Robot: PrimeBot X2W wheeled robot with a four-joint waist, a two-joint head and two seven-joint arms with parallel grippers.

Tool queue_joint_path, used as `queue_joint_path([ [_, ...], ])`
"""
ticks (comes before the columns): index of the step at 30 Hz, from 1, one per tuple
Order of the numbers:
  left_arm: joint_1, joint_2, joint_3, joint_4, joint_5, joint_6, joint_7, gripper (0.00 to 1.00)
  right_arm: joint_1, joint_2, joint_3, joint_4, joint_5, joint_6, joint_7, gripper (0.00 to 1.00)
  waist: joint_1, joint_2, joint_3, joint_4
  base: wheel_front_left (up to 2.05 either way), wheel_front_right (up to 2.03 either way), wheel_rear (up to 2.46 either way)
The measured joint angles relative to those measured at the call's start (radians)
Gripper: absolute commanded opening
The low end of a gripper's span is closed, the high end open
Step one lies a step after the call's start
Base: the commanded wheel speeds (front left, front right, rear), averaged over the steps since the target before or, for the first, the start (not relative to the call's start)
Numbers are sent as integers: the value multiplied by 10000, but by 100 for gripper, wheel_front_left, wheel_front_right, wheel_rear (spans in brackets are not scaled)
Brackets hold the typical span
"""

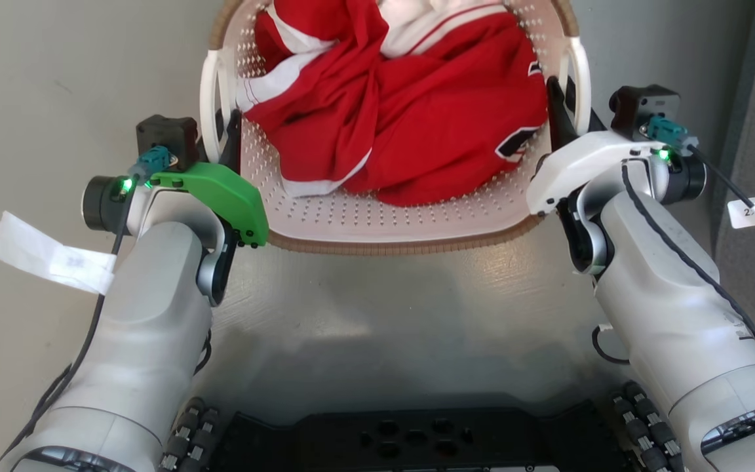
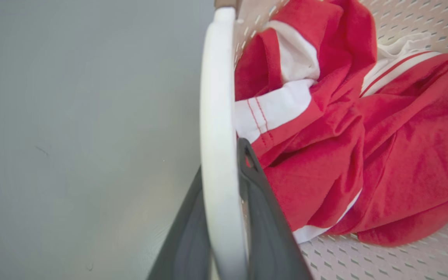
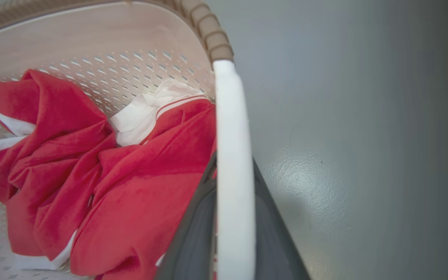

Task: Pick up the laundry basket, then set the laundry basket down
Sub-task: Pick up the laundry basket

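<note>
Left gripper [image 1: 228, 134]: fingers clamp the left handle [image 2: 216, 128] at the basket's 9 o'clock, one finger inside the wall and one outside. Right gripper [image 1: 562, 108]: same grip on the right handle [image 3: 233, 163] at 3 o'clock. Laundry basket [image 1: 404, 244] at 12 o'clock in head view, between both arms. Red-and-white garment [image 1: 417, 118] bunched inside. Grey floor [image 1: 364, 314] beneath; contact unclear.

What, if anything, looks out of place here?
Nothing stands out. The red and white garment is crumpled but lies inside the laundry basket, and the left gripper and right gripper each clasp a white handle.
</note>
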Motion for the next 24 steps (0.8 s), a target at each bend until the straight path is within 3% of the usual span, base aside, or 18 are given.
queue_joint_path([
  [14, 43, -84, -268, 591, -132, 0, 2, 0, 5, 59, 407, 838, 514, 46, 17, 0, 0, 0, -887, -148, 0, 0, 0],
  [24, 773, -178, -495, 1175, -717, -59, 4, 0, 361, 194, 911, 1837, 1026, 282, 82, 0, 0, 0, -2074, -290, 0, 0, 0],
])
